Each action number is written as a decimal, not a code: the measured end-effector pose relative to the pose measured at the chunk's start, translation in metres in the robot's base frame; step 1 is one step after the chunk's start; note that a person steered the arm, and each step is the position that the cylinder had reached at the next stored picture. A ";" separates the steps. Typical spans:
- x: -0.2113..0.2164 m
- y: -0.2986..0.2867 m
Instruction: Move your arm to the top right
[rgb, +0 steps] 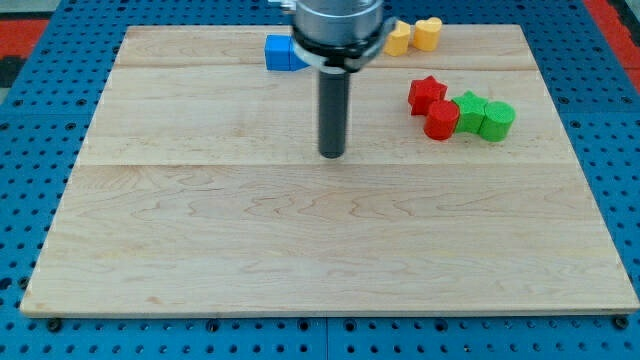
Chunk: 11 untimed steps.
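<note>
progress is looking partial at best: my tip (332, 155) is sitting on bare board (300, 250) a little above the middle, touching no block. it is only a plain rod, so nothing is opening, closing or clamping. blue blocks (280, 52) are lying at the view's top, partly hidden behind the arm. two yellow blocks (415, 36) are resting near the top edge, and the red star (427, 92), red block (441, 120) and two green blocks (485, 115) are clustering to the tip's right (shapes partly hard to read). the top right corner is lying well apart from the tip, so the whole travel up and rightward is remaining, passing near that cluster.
</note>
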<state>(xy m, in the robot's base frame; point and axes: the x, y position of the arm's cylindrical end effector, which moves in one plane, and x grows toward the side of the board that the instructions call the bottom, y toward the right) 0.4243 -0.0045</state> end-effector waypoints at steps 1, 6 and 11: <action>0.000 -0.010; -0.069 0.061; -0.232 0.243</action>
